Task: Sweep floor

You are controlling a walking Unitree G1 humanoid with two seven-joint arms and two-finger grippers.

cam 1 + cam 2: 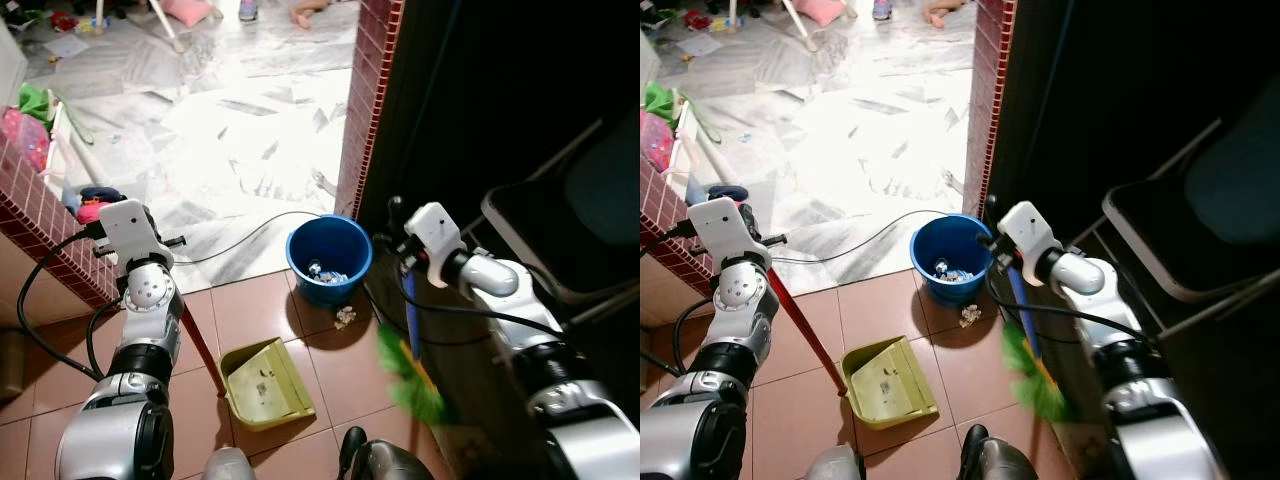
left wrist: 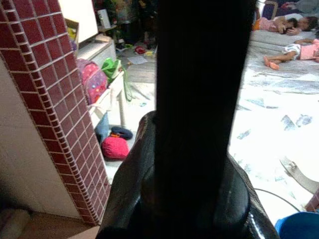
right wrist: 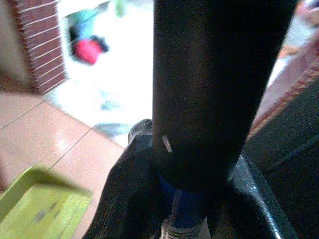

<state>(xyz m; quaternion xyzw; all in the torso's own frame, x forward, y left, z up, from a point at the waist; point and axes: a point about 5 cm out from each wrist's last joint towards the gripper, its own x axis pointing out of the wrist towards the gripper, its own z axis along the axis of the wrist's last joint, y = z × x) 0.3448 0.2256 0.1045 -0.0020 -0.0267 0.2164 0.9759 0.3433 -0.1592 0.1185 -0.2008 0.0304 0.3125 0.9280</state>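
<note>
1. The left gripper is clamping the red handle of a yellow-green dustpan that is resting on the brown tiled floor.
2. The right gripper is gripping the blue handle of a green-bristled broom, just beside a blue bucket.
3. Crumpled litter is lying beside the bucket.

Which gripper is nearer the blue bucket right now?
Right. The right gripper, shut on the broom handle, is just beside the blue bucket; the left gripper, holding the dustpan handle, sits farther off across the tiles.
</note>
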